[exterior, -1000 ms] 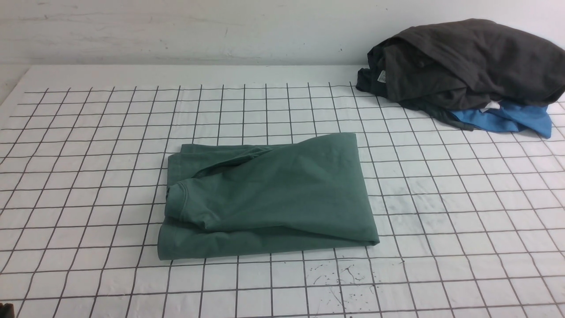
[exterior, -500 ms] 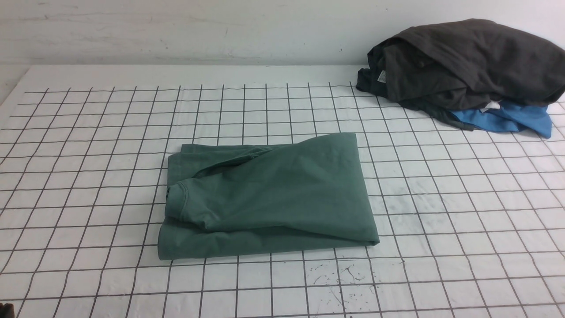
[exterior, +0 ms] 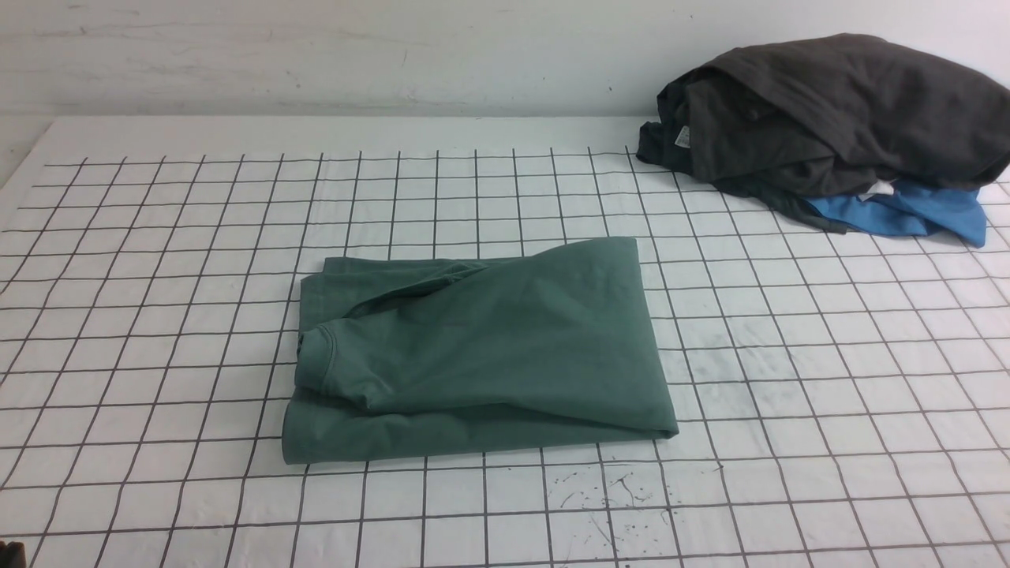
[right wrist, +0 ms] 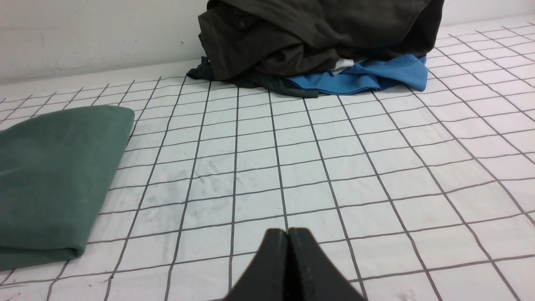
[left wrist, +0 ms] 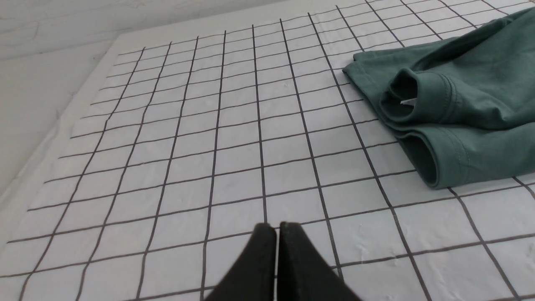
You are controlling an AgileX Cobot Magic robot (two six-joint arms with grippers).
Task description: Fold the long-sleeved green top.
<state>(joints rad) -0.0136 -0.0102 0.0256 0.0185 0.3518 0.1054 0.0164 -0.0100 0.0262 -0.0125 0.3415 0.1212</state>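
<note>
The green long-sleeved top [exterior: 481,351] lies folded into a rough rectangle on the gridded table [exterior: 828,379], with a cuffed sleeve end [exterior: 317,359] curled on its left side. Neither arm touches it. The left gripper [left wrist: 277,230] sits well apart from the cloth, with the top's open, layered edge ahead of it and off toward the robot's right; its two black fingers [left wrist: 261,259] are pressed together on nothing. The right gripper [right wrist: 288,234] is likewise clenched empty, fingers [right wrist: 307,267] meeting in a thin seam, with the top's smooth folded edge [right wrist: 62,175] ahead and off toward the robot's left, clear of the tips.

Compared with the front views from half a second and a second ago, nothing differs: the top holds the same outline and creases, and the pile at the far right has not shifted.

The front view shows the whole folded shape but no gripper. The left wrist view alone reveals the inside of the rolled cuff, where a small white tag [left wrist: 407,101] peeks out, and the stacked hems beneath it. The right wrist view shows the dark grey garment [right wrist: 317,33] heaped on the bright blue garment [right wrist: 363,77], far ahead of the right gripper, against the white wall [right wrist: 92,33].
</note>
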